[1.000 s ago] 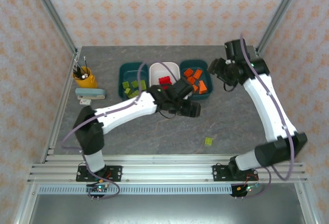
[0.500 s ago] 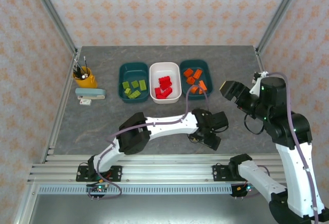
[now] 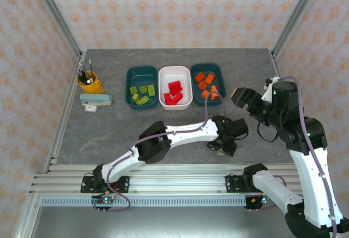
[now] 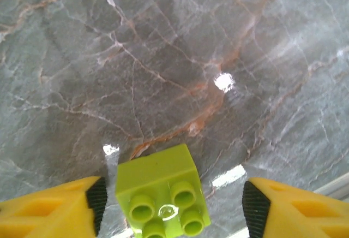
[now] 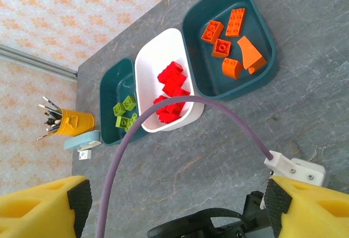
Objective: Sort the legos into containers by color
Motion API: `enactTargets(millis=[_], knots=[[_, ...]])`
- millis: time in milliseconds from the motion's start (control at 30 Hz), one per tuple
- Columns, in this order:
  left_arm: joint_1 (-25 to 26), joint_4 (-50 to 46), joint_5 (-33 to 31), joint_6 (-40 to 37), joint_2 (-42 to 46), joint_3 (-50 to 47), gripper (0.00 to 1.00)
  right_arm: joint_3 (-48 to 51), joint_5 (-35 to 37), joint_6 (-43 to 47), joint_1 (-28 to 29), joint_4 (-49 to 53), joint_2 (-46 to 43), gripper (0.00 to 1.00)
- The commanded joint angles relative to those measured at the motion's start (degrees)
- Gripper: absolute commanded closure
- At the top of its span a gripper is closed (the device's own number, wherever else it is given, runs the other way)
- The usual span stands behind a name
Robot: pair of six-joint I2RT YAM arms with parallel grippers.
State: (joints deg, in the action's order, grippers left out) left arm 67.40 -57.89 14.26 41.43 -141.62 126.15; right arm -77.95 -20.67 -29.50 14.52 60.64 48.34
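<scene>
A lime green lego (image 4: 158, 178) lies studs-up on the grey table between the fingers of my left gripper (image 4: 175, 202). The left pad is close to it and the right pad stands well apart, so the gripper is open around it. From above, the left gripper (image 3: 220, 147) is low at the table's front right. My right gripper (image 3: 241, 97) hangs open and empty above the table's right side. At the back, a teal container (image 3: 142, 75) holds green legos (image 3: 142, 93), the white container (image 3: 174, 73) holds red legos (image 3: 174, 91), and a second teal container (image 3: 207, 67) holds orange legos (image 3: 206, 83).
A yellow pen cup (image 3: 90, 82) and a pale blue stapler (image 3: 96, 101) stand at the back left. The left arm's purple cable (image 5: 163, 112) arcs under the right wrist camera. Metal rails (image 3: 174, 178) run along the near edge.
My left gripper swung from beside the white container to the front right and came down around the lime lego. The right arm rose a little and shifted toward the front.
</scene>
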Motion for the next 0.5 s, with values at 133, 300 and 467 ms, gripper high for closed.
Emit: enactTargets(millis=[133,300,467], knots=[[0.0,-3.4,-2.7,0.8,-0.8,1.2,0.47,0.7,-0.1,1.0,0.0,0.0,0.0,0.16],[0.0,-3.2,-3.9,0.8,-0.3,0.2,0.54,0.7,-0.2,1.1,-0.1,-0.1,0.1,0.16],[-0.1,-3.3,-6.8,-0.1,1.5,-1.2,0.61,0.4,-0.2,1.1,-0.1,0.0,0.3,0.16]])
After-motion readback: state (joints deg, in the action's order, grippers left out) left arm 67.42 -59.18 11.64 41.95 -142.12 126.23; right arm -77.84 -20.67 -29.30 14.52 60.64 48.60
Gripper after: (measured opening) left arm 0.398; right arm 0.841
